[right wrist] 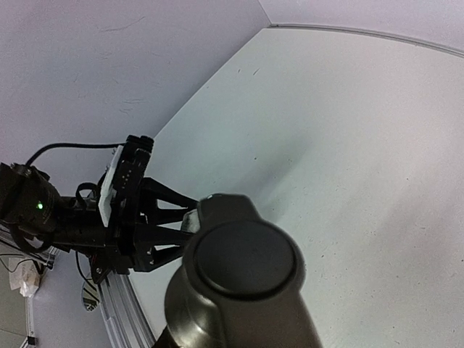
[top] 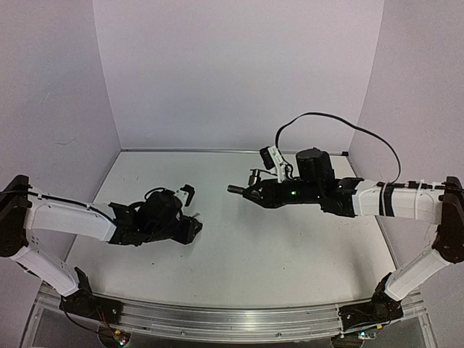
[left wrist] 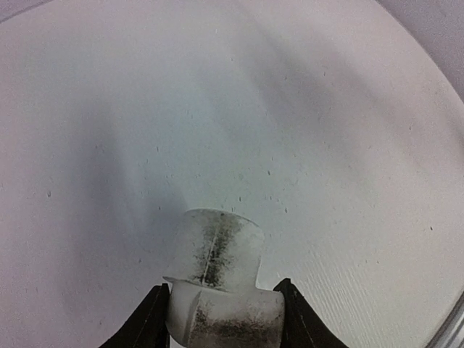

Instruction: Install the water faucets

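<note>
- Progress from the top view: nothing is joined yet. The left arm (top: 72,217) and right arm (top: 377,199) reach toward each other over the white table (top: 290,246), and their tips are near but clearly apart.
- The right jaws are clamped on the tap (top: 239,190), a slender dark grey metal piece held roughly level. Its end points at the left arm, and a thin lever rises from its top. The white fitting is too small to pick out for certain at the left jaws in this view.
- Left wrist view: the left jaws are closed on the white fitting (left wrist: 217,279), with a black finger pressed against each side. It is a short, stubby plastic piece with a round collar on its far side, translucent and smudged with grey streaks. It hangs above the matte, finely speckled table, and the tap is not in sight here.
- Right wrist view: the tap (right wrist: 243,268) fills the foreground as a smooth, rounded dark body with a flat circular cap. It hides the fingers holding it. Beyond it, the left arm's black frame faces this way.
- What is left, as I judge it: close the gap, line the tap's end up with the fitting's opening, and push or twist the two together. Both parts are gripped, so only alignment and mating remain.
</note>
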Available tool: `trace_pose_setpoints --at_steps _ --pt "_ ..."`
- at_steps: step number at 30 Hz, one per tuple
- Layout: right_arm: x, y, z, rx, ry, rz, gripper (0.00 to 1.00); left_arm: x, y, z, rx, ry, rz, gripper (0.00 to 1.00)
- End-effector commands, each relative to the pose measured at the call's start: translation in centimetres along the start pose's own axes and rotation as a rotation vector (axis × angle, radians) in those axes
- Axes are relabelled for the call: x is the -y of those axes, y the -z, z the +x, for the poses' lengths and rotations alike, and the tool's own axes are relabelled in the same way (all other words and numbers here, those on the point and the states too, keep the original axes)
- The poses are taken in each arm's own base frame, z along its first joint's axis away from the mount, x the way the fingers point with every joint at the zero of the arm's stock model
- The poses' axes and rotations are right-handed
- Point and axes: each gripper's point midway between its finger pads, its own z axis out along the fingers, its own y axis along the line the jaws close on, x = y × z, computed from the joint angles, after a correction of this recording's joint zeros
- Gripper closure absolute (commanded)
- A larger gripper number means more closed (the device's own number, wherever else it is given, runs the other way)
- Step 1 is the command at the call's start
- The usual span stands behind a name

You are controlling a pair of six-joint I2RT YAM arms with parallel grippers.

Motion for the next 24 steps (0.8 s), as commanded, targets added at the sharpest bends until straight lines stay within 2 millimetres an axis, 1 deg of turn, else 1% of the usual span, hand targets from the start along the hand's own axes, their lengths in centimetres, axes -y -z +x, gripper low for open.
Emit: trace_pose_setpoints --at_steps 1,4,5,7,9,11,14,16,19,23,24 --pt "-1.9 1.7 -2.7 0.107 0.067 -0.04 1.0 -1.4 2.9 6.8 -0.505 0.069 -0.145 1.0" --pt "-1.9 1.7 -2.6 0.105 0.072 -0.041 1.0 -1.5 4.3 8.1 -0.678 0.076 -0.211 1.0" --pt "-1.9 1.7 -2.6 0.106 0.071 -0.042 1.0 -1.7 4.7 8.8 -0.742 0.069 -0.236 1.0" --pt "-1.8 1.7 -2.6 0.112 0.068 -0.04 1.0 -1.8 5.4 9.3 -0.83 0.05 -0.27 1.0" --pt "-1.7 1.7 -2.5 0.111 0.067 -0.039 1.0 -1.8 6.0 10.2 -0.916 0.03 -0.281 1.0" --pt "-1.8 1.7 -2.4 0.108 0.066 -0.044 1.0 -2.0 6.2 10.8 -0.961 0.007 -0.291 1.0" --pt "-1.9 1.8 -2.3 0.107 0.064 -0.052 1.0 -2.1 6.0 11.3 -0.999 -0.027 -0.29 0.97" --pt "-2.0 1.9 -2.2 0.11 0.06 -0.055 1.0 -2.0 5.6 11.4 -1.009 -0.039 -0.29 0.93" --pt "-2.0 2.1 -2.2 0.115 0.057 -0.055 1.0 -2.0 5.2 11.4 -1.016 -0.057 -0.295 0.83" --pt "-2.0 2.3 -2.2 0.119 0.057 -0.053 1.0 -2.3 5.0 11.3 -1.014 -0.075 -0.311 0.6" --pt "-2.1 2.3 -2.2 0.118 0.056 -0.055 1.0 -2.2 4.9 11.0 -1.007 -0.074 -0.31 0.56"
